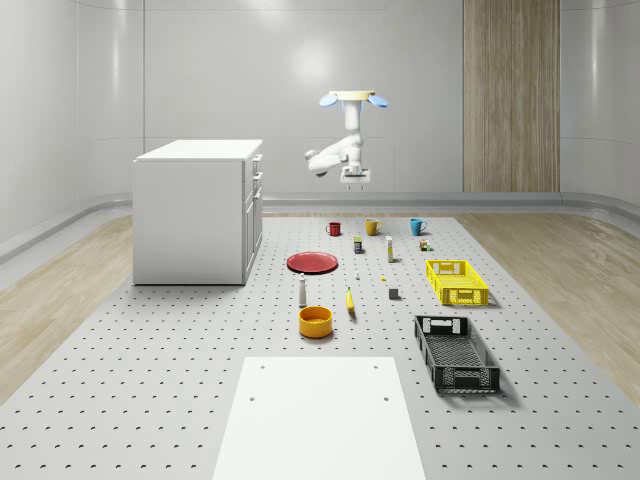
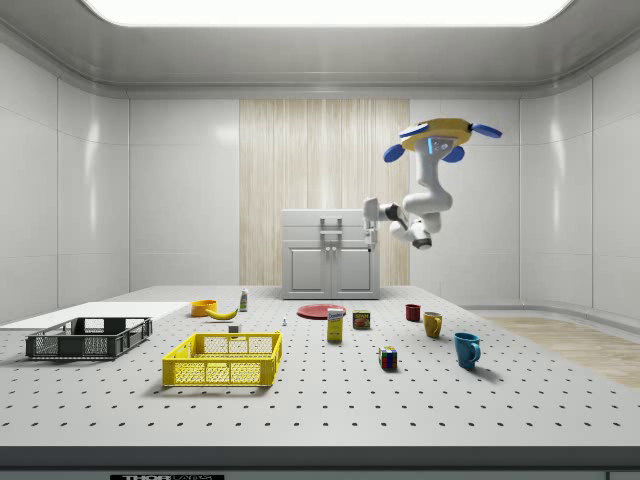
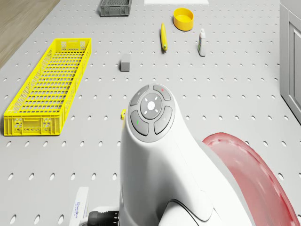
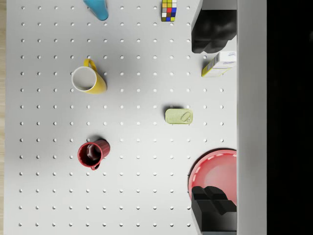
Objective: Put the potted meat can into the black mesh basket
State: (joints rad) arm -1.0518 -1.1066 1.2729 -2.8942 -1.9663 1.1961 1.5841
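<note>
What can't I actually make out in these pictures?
- Drone view: the arm hides part of the red plate; the edges cut the white box and the black mesh basket.
- Wrist view: the open gripper, high above the potted meat can, covers part of the plate.
- Whole-scene view: under the hovering drone, the can's label is too small.

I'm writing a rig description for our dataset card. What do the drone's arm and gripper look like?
The drone has a yellow-and-white body with blue rotor pods. Its arm is glossy white, built of rounded segments with dark joints; in the drone view one link carries a grey round button pad. The gripper has chunky black fingers. No loose cables are visible.
</note>
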